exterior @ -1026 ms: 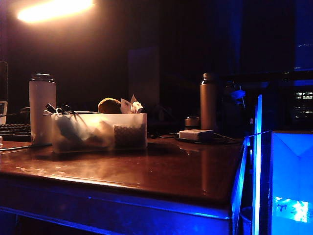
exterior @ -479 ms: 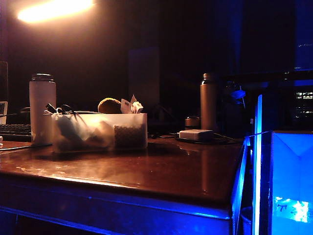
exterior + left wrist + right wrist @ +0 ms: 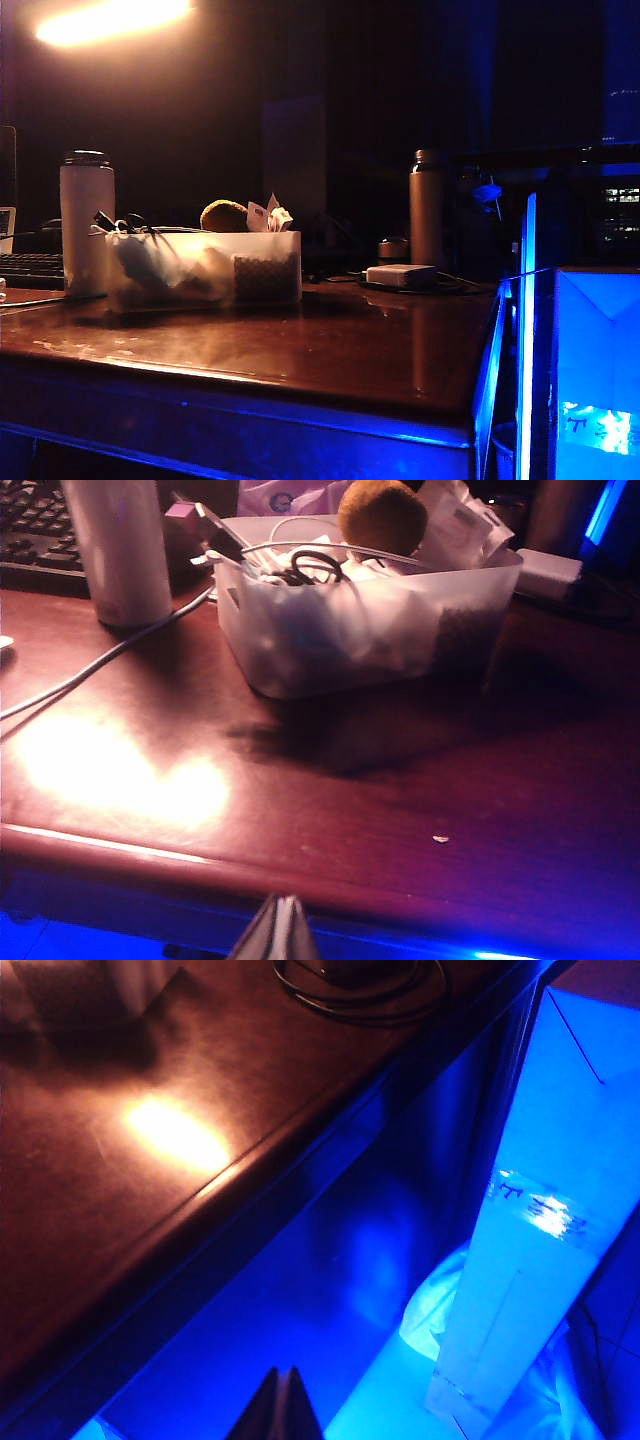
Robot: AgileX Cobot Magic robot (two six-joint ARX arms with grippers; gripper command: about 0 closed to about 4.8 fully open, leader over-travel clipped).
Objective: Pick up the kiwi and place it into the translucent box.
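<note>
Resting kiwi (image 3: 381, 515) atop translucent box (image 3: 360, 640); left tool (image 3: 283, 930), right tool (image 3: 279, 1405) both pinched together, empty.

Dim office desk, keyboard (image 3: 30, 270), cluttered translucent box (image 3: 203, 268), flasks, cables

A glossy brown table (image 3: 330, 350) carries the box (image 3: 203, 268), two bottles (image 3: 86, 220), a keyboard (image 3: 30, 268) and a white adapter (image 3: 400, 275).
</note>
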